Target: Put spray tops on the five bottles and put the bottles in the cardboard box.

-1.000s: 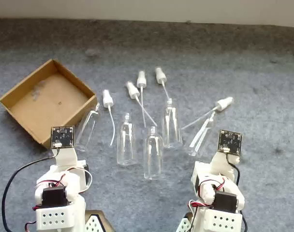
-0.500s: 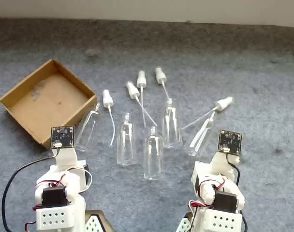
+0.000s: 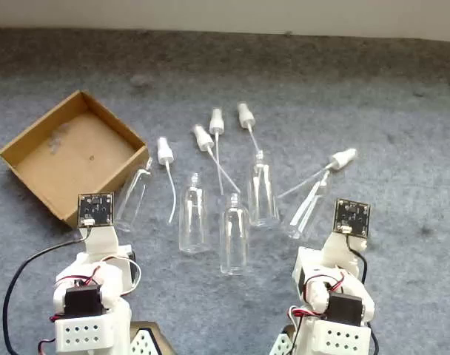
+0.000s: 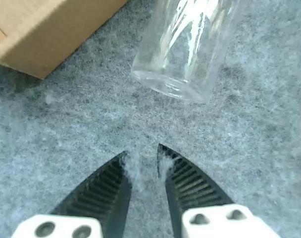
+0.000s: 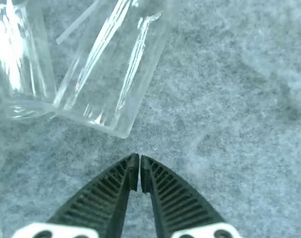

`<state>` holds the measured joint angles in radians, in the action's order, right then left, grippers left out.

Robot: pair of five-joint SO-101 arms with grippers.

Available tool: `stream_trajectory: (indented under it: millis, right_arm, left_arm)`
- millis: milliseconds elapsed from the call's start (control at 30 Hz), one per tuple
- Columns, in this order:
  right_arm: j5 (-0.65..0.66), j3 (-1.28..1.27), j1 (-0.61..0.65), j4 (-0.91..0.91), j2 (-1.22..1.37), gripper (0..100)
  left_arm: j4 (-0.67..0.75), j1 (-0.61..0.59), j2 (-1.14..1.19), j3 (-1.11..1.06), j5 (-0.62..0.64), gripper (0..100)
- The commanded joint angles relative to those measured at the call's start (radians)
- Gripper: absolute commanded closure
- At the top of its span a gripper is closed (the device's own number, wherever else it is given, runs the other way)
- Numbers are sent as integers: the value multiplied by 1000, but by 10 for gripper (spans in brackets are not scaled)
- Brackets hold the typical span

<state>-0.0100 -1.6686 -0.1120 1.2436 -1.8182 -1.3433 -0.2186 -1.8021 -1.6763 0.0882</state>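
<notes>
Five clear bottles lie uncapped on the grey carpet: the leftmost bottle (image 3: pixel 132 196) beside the cardboard box (image 3: pixel 73 155), then three bottles (image 3: pixel 192 214), (image 3: pixel 234 233), (image 3: pixel 262 188) and the rightmost bottle (image 3: pixel 310 207). Several white spray tops with long tubes lie loose behind them, among them one (image 3: pixel 164 151) and one (image 3: pixel 342 157). My left gripper (image 4: pixel 142 152) sits just short of the leftmost bottle's base (image 4: pixel 182 74), open by a narrow gap and holding nothing. My right gripper (image 5: pixel 139 158) is shut and empty, just short of the rightmost bottle (image 5: pixel 111 74).
The box's corner (image 4: pixel 46 34) lies close beside the left gripper. A second bottle (image 5: pixel 17 59) lies against the rightmost one. Both arms (image 3: pixel 95 244), (image 3: pixel 343 251) sit at the near edge. Open carpet stretches to the right and the far side.
</notes>
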Motion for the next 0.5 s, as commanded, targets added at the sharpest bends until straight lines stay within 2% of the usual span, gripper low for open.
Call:
stream_trajectory:
  millis: [0,467]
  right_arm:
    - [-5,-127,-10,2,-8,993]
    - [-8,-130,-4,4,-8,991]
  left_arm:
    - [-5,-7,-4,-19,6,976]
    - [-5,-7,-4,-19,6,976]
